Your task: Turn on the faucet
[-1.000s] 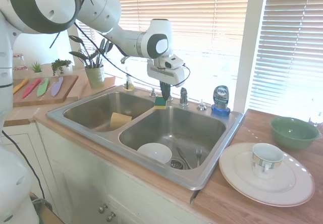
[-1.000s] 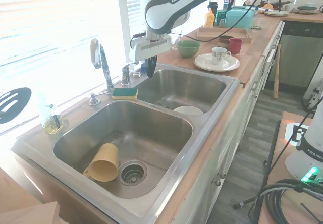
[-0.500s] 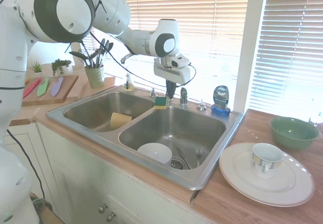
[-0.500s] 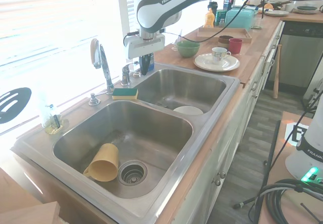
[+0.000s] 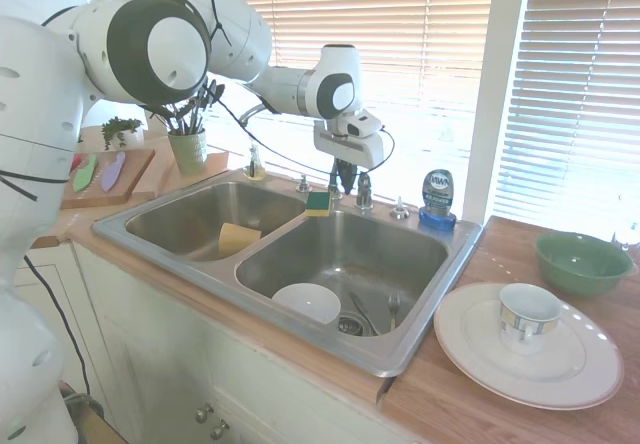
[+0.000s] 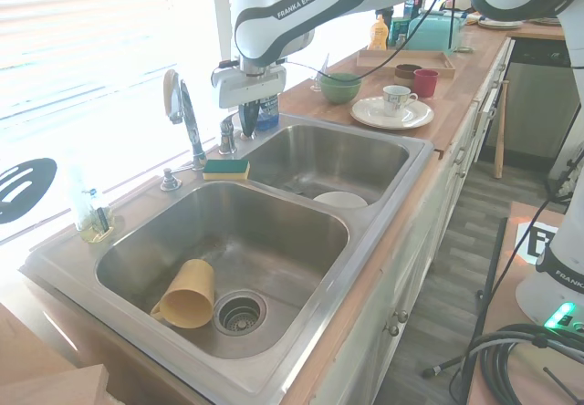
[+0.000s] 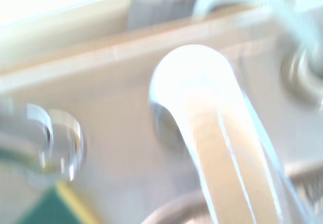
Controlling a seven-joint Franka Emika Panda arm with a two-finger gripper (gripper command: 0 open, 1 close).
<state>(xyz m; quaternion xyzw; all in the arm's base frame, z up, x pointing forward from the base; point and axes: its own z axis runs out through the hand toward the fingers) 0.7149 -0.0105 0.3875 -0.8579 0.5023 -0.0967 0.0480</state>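
Note:
The faucet's chrome gooseneck spout (image 6: 183, 110) rises from the sink's back rim and arches over the basins; in the first exterior view only its thin curve (image 5: 247, 114) shows behind the arm. Its stubby lever handle (image 6: 227, 136) (image 5: 364, 192) stands upright beside the spout. My gripper (image 6: 246, 122) (image 5: 343, 176) points down right next to the handle, on its basin side, fingers together with nothing between them. Whether it touches the handle I cannot tell. The wrist view shows the handle (image 7: 202, 133) blurred and very close.
A green-and-yellow sponge (image 6: 225, 168) lies on the rim left of the gripper. The blue-capped soap bottle (image 5: 437, 199) stands past the handle. A yellow cup (image 6: 187, 295) lies in one basin, a white bowl (image 5: 307, 302) and cutlery in the other. Plate with mug (image 5: 527, 339) on the counter.
The gripper has moved from over the basin with the bowl to right beside the lever handle, and sits slightly closer to the window.

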